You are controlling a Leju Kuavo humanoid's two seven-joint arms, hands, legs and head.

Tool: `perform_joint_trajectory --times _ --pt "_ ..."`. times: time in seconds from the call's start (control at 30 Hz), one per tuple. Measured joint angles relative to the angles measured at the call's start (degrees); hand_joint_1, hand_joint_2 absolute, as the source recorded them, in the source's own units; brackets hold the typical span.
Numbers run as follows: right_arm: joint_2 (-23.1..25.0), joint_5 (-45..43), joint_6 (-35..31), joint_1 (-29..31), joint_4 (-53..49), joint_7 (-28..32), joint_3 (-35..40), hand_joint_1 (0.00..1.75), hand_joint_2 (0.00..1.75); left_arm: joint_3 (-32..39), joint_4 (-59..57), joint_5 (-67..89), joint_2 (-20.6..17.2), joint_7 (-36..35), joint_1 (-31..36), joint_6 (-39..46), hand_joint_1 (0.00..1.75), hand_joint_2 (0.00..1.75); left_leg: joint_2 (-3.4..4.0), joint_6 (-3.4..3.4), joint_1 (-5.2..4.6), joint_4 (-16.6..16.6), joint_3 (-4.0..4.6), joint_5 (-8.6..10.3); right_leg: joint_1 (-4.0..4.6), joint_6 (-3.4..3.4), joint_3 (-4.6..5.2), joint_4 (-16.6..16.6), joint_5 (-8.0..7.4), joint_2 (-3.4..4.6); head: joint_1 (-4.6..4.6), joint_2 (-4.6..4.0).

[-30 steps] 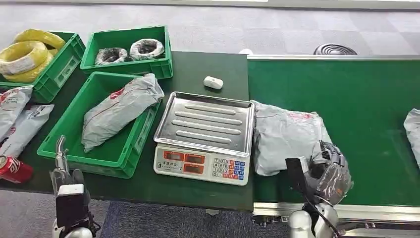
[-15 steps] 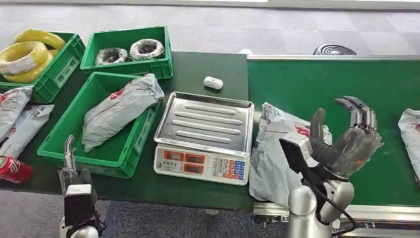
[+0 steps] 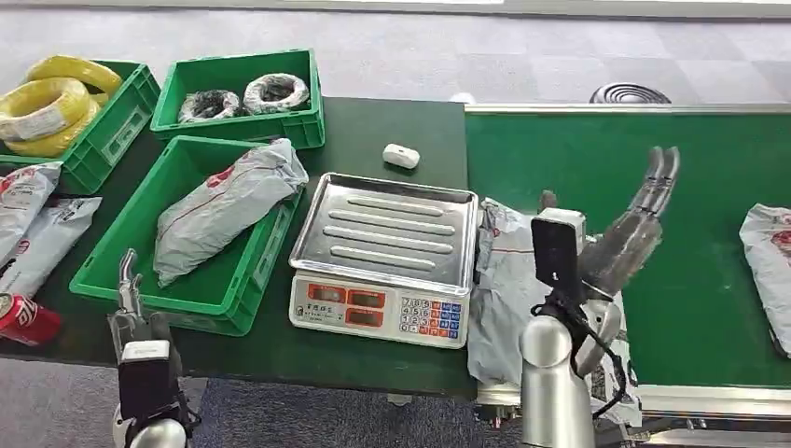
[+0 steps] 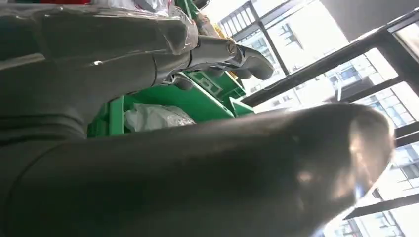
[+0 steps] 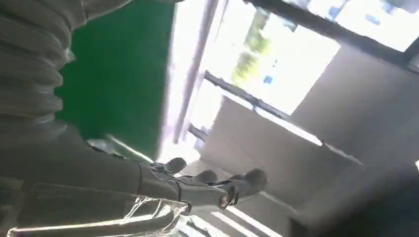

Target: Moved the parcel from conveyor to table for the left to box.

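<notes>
Grey parcel point(image 3: 508, 280) lies on the conveyor point(image 3: 709, 177) edge just beside the scale point(image 3: 384, 257), long axis front-to-back, directly left of the raised right hand point(image 3: 630, 229), whose fingers are spread, holding nothing.

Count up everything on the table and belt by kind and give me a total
Grey parcels: 5
Green bins: 3
Yellow wire coils: 3
Dark wire coils: 2
Scale: 1
Red can: 1
Small white device: 1
Total: 16
</notes>
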State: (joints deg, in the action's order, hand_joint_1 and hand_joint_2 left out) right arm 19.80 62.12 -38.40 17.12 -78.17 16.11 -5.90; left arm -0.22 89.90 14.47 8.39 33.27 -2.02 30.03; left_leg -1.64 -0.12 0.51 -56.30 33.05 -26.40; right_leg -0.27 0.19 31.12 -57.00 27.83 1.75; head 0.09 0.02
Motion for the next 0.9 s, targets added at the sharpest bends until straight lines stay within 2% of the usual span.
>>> perform_joint_trajectory --times 0.13,0.3,0.37,0.63,0.9 --pt "-0.7 9.4 -1.2 -0.9 8.7 -4.8 -1.1 0.0 1.75 0.4 0.1 -0.1 0.0 -0.5 -0.2 -0.2 0.0 0.0 -0.05 0.0 0.03 0.0 0.02 -0.01 0.02 0.01 0.01 0.0 0.02 -0.06 -0.02 -0.02" --pt "-1.6 20.7 -1.4 -3.8 18.0 -10.1 -8.9 0.0 1.75 1.0 0.9 0.1 0.0 -1.3 -0.7 -0.6 0.0 0.0 -0.06 0.0 0.01 0.0 0.13 -0.03 0.01 0.01 0.1 0.0 0.03 -0.07 0.0 -0.02" --pt "-2.6 21.6 -1.4 -4.4 22.1 -12.5 -12.3 0.0 1.75 1.4 1.3 0.2 0.0 -1.5 -0.7 -0.8 0.0 0.0 -0.05 0.0 0.01 0.0 0.14 -0.04 0.0 0.01 0.1 0.0 0.03 -0.06 0.0 0.0" --pt "-5.0 21.4 -1.4 -5.1 31.9 -14.8 -21.2 0.0 1.75 1.9 1.6 0.8 0.3 -1.9 -0.7 -2.0 0.0 0.0 -0.05 0.0 0.01 0.0 0.11 -0.03 0.0 0.01 0.09 0.0 0.02 -0.05 0.0 0.0" --pt "-6.8 20.1 -1.8 -2.3 39.8 -14.7 -27.3 0.0 1.75 2.3 2.1 1.3 0.5 -2.2 -0.5 -2.9 0.0 0.0 -0.03 0.02 0.01 0.0 -0.11 -0.05 0.0 0.02 -0.06 0.1 0.06 -0.06 0.0 0.0"
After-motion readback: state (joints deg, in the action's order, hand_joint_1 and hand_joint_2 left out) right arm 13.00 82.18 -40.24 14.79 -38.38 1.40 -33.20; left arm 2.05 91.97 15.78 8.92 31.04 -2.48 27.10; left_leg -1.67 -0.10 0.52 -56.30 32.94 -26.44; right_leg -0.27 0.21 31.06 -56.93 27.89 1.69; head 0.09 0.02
